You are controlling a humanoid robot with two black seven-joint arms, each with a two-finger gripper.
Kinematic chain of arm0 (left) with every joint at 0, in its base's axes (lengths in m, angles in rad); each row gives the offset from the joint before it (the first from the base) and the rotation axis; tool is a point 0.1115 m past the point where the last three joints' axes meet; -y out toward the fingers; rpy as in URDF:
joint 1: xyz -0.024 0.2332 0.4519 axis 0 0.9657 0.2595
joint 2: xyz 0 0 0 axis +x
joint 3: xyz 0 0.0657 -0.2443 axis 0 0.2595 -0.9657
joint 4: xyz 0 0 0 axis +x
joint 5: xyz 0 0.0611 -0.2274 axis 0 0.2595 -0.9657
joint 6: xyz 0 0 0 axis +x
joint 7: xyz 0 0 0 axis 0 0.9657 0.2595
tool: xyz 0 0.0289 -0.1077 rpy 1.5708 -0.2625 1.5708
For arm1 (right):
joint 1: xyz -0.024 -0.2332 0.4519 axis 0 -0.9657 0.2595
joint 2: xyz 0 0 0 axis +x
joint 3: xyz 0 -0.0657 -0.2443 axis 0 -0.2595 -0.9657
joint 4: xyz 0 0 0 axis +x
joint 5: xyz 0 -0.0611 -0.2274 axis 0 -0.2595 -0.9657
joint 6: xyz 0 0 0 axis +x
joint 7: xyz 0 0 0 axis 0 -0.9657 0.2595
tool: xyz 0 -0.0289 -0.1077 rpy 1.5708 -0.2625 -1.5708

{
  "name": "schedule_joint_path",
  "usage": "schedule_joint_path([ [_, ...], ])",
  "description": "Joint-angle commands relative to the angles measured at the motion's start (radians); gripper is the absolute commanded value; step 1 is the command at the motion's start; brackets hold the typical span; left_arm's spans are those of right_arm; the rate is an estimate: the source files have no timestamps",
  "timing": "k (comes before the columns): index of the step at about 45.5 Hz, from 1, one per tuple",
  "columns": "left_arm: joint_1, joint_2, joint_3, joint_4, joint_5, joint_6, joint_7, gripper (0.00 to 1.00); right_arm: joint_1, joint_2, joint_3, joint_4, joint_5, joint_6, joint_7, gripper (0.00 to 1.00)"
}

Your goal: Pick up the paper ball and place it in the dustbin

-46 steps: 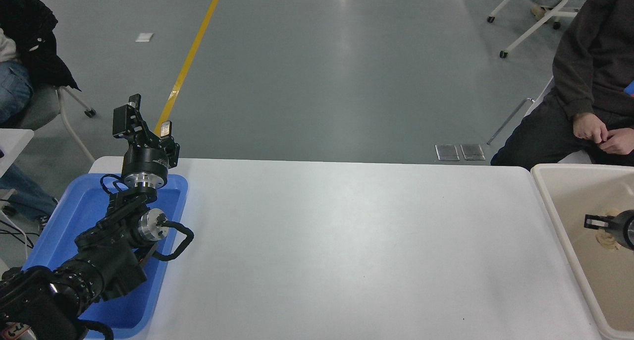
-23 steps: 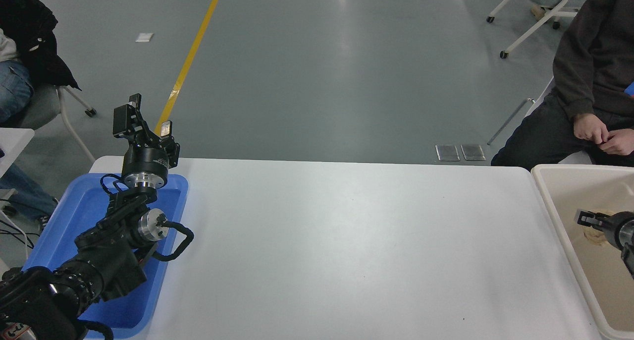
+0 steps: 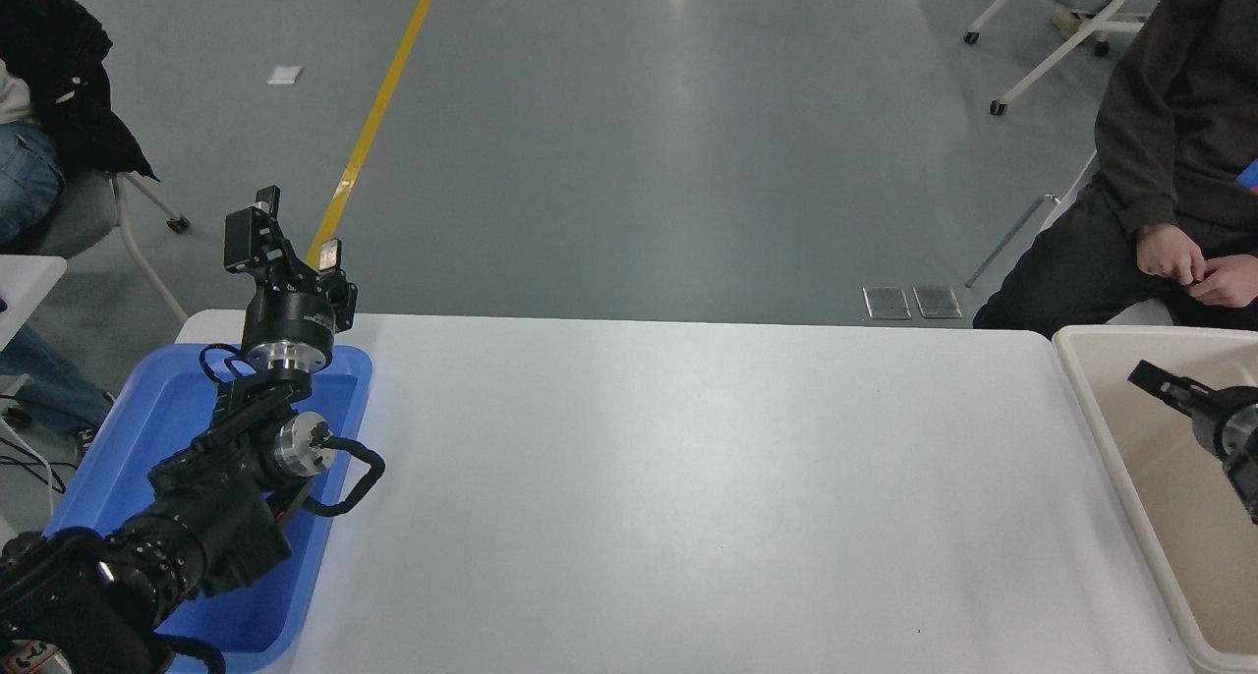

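Now I see my right tool (image 3: 1152,382), black, coming in from the right edge and hanging over the large rectangular cream-beige plastic dustbin (image 3: 1091,399) with its thick rounded rim, which stands at the right end of the white bench (image 3: 688,487). From this angle I cannot tell how far the right tool is open, and I see nothing clearly held in it. The crumpled tan-brown paper ball I cannot find in this view; the part of the dustbin floor that shows looks plain, and the arm covers some of it. My left tool (image 3: 291,240) is parked at the upper left, raised above the far end of the shallow blue plastic tray (image 3: 128,438), with its two fingers spread apart and nothing between them. A person in dark clothes (image 3: 1170,143) sits behind the dustbin, hands (image 3: 1194,266) together on the lap, well apart from the right tool.
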State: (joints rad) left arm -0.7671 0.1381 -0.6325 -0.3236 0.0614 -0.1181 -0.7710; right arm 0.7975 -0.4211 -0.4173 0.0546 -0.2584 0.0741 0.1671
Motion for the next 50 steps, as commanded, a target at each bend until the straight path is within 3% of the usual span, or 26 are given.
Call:
schedule_joint_path([
  [1, 0.000, 0.000, 0.001, 0.000, 0.000, 0.000, -0.001, 1.00, 0.055, 0.041, 0.329, 0.059, 0.122, 0.001, 0.003, 1.00],
  [11, 0.000, 0.000, 0.001, 0.000, 0.000, 0.000, -0.001, 1.00, 0.062, 0.033, 0.817, 0.324, 0.148, 0.000, 0.003, 1.00],
  [31, 0.000, 0.000, 0.001, 0.000, 0.000, 0.000, -0.001, 1.00, -0.014, 0.111, 1.124, 0.613, 0.162, 0.016, 0.002, 1.00],
  [50, 0.000, 0.000, 0.001, 0.000, 0.000, 0.000, -0.001, 1.00, -0.103, 0.211, 1.219, 0.602, 0.433, 0.202, 0.005, 1.00],
])
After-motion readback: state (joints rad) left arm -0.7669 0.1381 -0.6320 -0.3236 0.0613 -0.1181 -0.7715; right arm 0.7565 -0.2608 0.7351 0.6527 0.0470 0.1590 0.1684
